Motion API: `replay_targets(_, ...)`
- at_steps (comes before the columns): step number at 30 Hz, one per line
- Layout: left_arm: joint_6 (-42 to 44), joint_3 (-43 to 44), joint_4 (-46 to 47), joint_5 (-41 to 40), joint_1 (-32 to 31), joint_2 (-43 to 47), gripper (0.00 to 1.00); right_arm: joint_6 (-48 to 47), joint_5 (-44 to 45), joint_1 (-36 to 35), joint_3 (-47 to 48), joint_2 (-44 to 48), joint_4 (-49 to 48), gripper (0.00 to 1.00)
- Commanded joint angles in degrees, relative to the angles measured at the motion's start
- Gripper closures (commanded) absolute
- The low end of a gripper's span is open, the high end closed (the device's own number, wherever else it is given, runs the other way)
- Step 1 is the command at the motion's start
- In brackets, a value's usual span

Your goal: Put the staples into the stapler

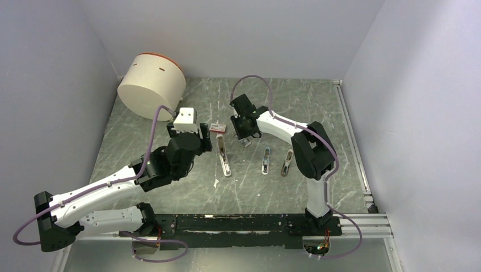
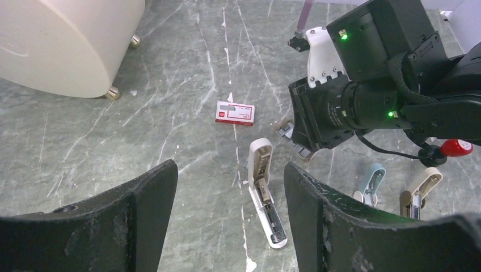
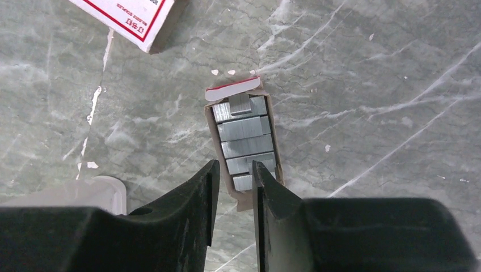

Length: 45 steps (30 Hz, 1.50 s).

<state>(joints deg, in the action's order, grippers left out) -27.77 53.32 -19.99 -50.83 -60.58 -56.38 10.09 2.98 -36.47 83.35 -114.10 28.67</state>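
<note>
The right claw (image 3: 233, 170) hangs tip-down, its fingers a narrow slit apart over the near end of the open tray of staple strips (image 3: 244, 133). Whether they pinch a strip is hard to tell. Beyond the tray, up and left of the fingertips, lies the red staples box (image 3: 127, 17), label up. The left claw (image 2: 230, 170) is spread wide above the table (image 2: 170, 85), clamping nothing. The white stapler (image 2: 264, 195) lies hinged open just ahead between its fingers, with the box farther on.
</note>
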Motion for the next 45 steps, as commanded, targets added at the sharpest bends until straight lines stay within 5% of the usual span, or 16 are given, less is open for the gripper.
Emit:
replay_targets(1,-0.3,-0.1,-0.2,-1.9,0.3,0.0,0.26,-0.9,1.2,-0.2,1.3,-2.0,1.5,0.69)
replay_targets(27,0.0,0.1,-0.3,-0.4,0.3,-0.8,0.26,1.2,4.9,-1.3,0.0,-2.1,0.3,0.55)
replay_targets(45,-0.4,0.2,-0.8,0.2,0.3,-1.1,0.26,2.5,6.0,-1.2,-0.8,-3.8,-1.2,0.55)
